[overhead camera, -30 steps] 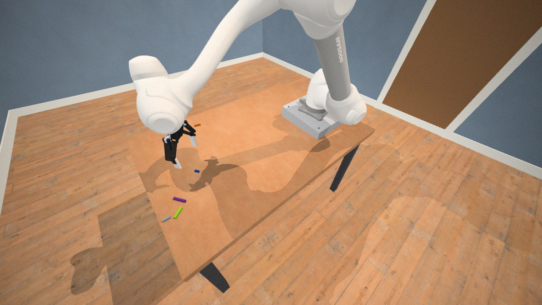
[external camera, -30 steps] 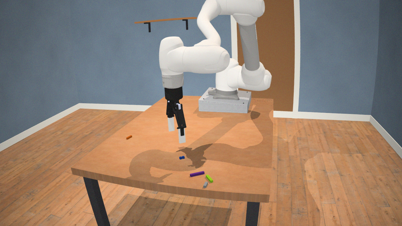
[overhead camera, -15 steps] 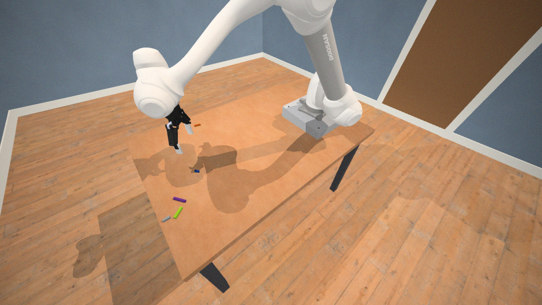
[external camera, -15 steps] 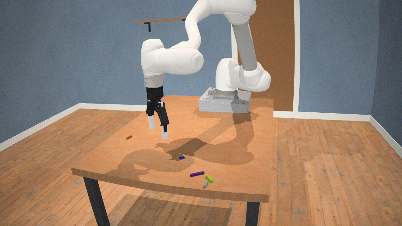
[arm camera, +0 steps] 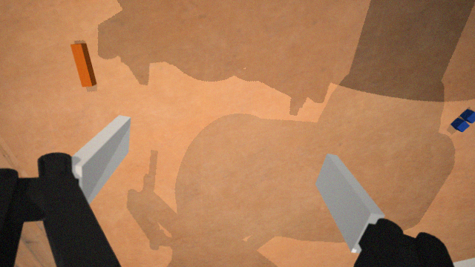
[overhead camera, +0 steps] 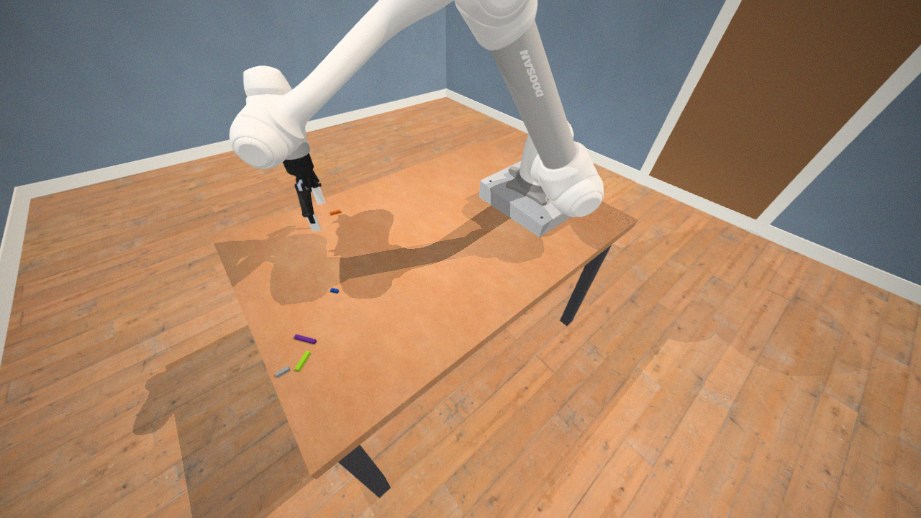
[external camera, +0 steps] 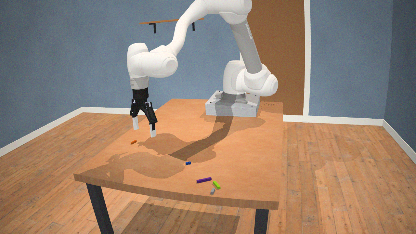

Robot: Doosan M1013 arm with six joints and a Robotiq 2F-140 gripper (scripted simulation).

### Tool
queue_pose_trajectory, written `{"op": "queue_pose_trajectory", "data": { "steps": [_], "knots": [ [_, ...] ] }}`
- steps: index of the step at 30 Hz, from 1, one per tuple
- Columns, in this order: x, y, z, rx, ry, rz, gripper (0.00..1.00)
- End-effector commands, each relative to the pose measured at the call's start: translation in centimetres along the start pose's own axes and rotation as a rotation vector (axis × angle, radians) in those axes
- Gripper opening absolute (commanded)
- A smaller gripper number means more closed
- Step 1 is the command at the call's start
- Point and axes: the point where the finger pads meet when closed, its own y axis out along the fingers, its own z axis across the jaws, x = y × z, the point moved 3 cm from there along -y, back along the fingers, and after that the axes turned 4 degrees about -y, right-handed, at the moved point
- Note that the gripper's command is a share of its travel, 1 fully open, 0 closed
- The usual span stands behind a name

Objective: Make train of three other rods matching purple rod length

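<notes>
My gripper [external camera: 143,129] is open and empty, well above the table near its far left part; it also shows in the top view [overhead camera: 314,209] and in the wrist view [arm camera: 226,163]. An orange rod [arm camera: 84,64] lies flat on the table beside it, also seen in the top view [overhead camera: 334,211] and the exterior view [external camera: 133,142]. Two blue rods [arm camera: 463,121] lie end to end about midway across the table's front part. The purple rod [external camera: 203,180] [overhead camera: 304,339], a lime rod [external camera: 216,184] [overhead camera: 301,360] and a grey rod [external camera: 212,190] [overhead camera: 282,371] lie close together near the front edge.
The arm's grey base block [external camera: 232,105] stands at the table's far end. The table edge runs close to the left of the gripper, with wooden floor below. A small wall shelf [external camera: 171,20] hangs behind.
</notes>
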Motion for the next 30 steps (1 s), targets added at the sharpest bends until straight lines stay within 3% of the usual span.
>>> {"op": "queue_pose_trajectory", "data": {
  "steps": [1, 2, 3, 12, 15, 16, 30],
  "knots": [
    [-0.3, 0.2, -3.2, 0.006, -0.059, -0.001, 1.00],
    [-0.3, 0.2, -3.2, 0.006, -0.059, -0.001, 1.00],
    [-0.8, 0.4, -6.0, 0.007, -0.110, -0.002, 1.00],
    [-2.8, 0.9, -14.1, 0.008, -0.256, -0.002, 1.00],
    [-3.0, 0.9, -14.6, 0.008, -0.267, -0.002, 1.00],
    [-3.0, 0.9, -14.6, 0.008, -0.267, -0.002, 0.23],
    [-3.0, 0.9, -14.6, 0.008, -0.267, -0.002, 0.23]
  ]
}}
